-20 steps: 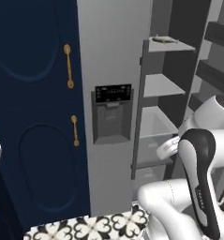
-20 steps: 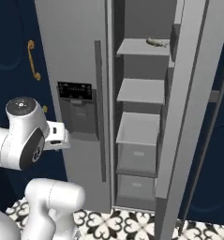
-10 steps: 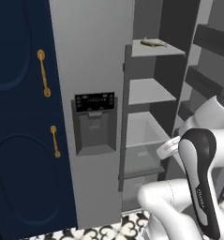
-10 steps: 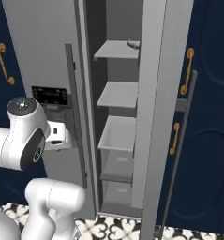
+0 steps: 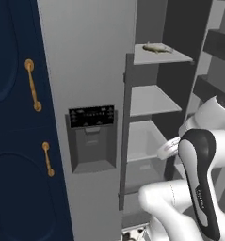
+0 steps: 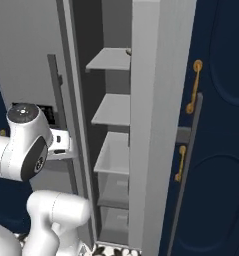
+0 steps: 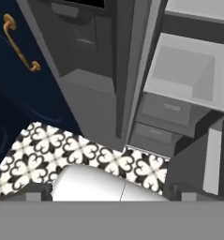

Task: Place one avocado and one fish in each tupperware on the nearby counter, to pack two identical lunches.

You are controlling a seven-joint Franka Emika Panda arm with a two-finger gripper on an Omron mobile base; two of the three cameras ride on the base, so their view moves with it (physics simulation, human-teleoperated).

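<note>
A slender tan fish [image 5: 156, 48] lies on the top shelf [image 5: 163, 56] of the open fridge, above and beyond my arm. Just its tip [image 6: 128, 51] pokes out past the fridge door in the right base view. My gripper [image 7: 106, 194] points down at the tiled floor in front of the fridge; its fingertips [image 7: 183, 191] sit wide apart, open, with nothing between them. The avocado, the tupperware and the counter are out of view.
The grey fridge stands open, with white shelves [image 5: 149, 100], a bin [image 7: 188, 70] and drawers [image 7: 167, 110] below. Its open door [image 6: 153, 125] stands edge-on at the right. A dispenser panel [image 5: 91, 136] and navy cabinets with gold handles [image 5: 33, 85] lie left. The floor [image 7: 85, 152] is patterned tile.
The whole picture has shifted and grown: the base has driven closer to the open fridge. The arm keeps its pose and the gripper stays open.
</note>
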